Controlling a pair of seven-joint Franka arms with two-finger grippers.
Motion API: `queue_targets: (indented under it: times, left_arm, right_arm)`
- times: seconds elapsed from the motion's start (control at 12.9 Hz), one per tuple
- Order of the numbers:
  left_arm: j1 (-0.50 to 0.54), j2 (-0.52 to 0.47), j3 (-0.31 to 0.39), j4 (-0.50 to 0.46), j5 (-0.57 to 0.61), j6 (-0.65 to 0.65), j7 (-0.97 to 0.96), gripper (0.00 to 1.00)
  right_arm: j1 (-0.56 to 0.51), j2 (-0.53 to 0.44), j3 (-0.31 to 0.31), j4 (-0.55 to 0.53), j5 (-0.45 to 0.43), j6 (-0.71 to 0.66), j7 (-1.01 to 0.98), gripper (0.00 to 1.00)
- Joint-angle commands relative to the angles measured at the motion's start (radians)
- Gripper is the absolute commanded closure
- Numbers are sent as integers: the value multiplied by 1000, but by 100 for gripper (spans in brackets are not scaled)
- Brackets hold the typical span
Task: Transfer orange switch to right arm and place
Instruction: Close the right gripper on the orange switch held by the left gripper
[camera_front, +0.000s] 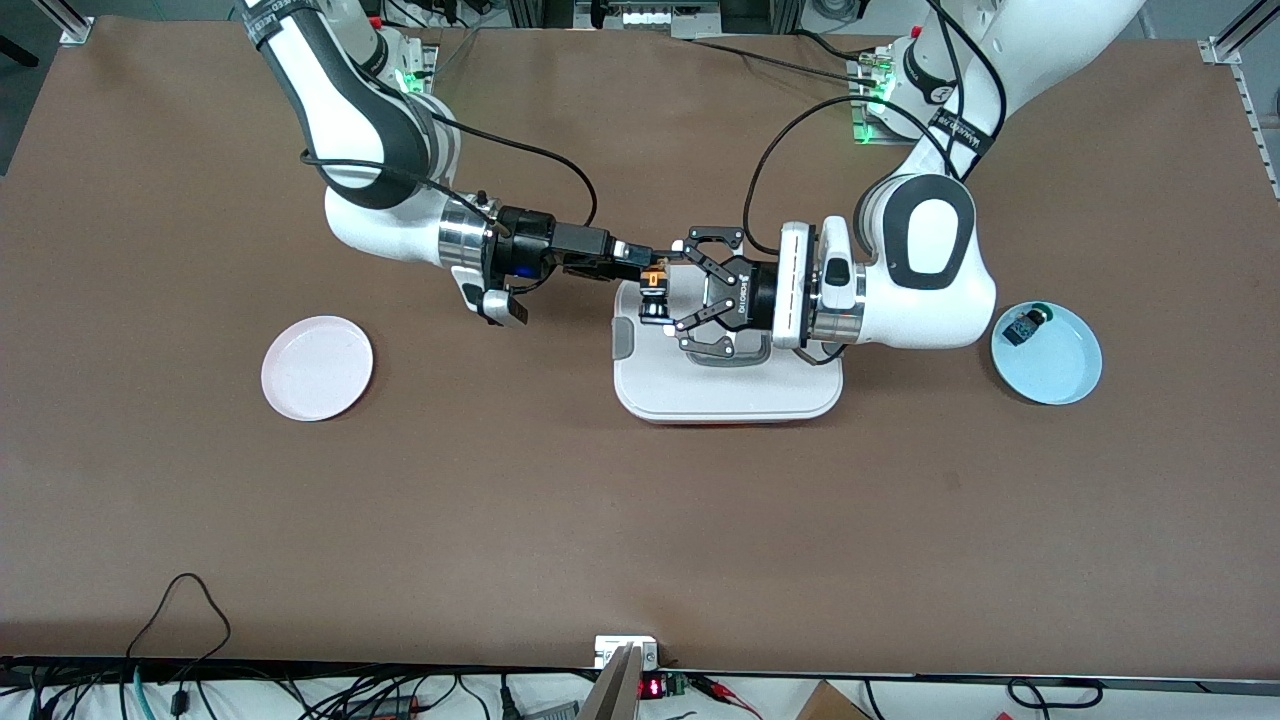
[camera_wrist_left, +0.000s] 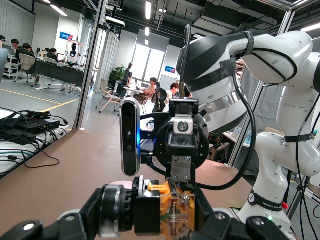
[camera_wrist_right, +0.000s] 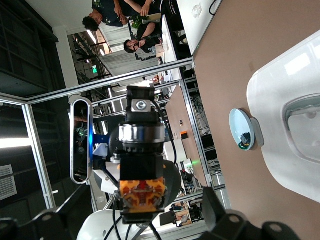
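**Two claws meet at one switch over the white tray**

One orange switch (camera_front: 653, 290) hangs in the air above the tray (camera_front: 727, 385), pinched in the left gripper (camera_front: 662, 292), whose linkage fingers are clamped on its black body. The right gripper (camera_front: 645, 262) sits at about ten o'clock from the switch in the front view, its slim fingers spread wide around the switch's orange end, not visibly squeezing it.

In the left wrist view the switch (camera_wrist_left: 172, 210) fills the foreground between the dark fingers, with the right gripper (camera_wrist_left: 182, 187) head-on just above it and a blue light on the camera bar beside it. The right wrist view shows the switch's orange-tan contacts (camera_wrist_right: 142, 192) and the left gripper's body facing the lens; it also catches the tray's edge (camera_wrist_right: 270, 125).

The front view shows the pink plate (camera_front: 317, 367) at nine o'clock from the tray and the blue plate (camera_front: 1046, 353) at three o'clock, carrying a small green-capped switch (camera_front: 1025, 325).
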Motion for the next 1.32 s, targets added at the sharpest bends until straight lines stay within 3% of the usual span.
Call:
queue_targets:
  times: [0.0,0.23,0.54,0.93,1.24]
  left_arm:
    - [-2,-14,-2,2,-26,7,-7,57]
    - [-2,-14,-2,4,-26,7,-8,57]
    - [-2,-14,-2,13,-26,7,-19,57]
    - [-2,-14,0,22,-20,7,-44,57]
    - [-2,-14,0,22,-18,7,-44,57]
  right_arm:
    - [16,-8,-5,1,36,25,-24,10]
    - [17,-6,-5,5,46,31,-24,31]
    - [19,-6,-5,19,51,37,-18,44]
    - [34,-6,-7,28,51,47,-17,79]
    - [31,-5,-7,30,50,45,-17,87]
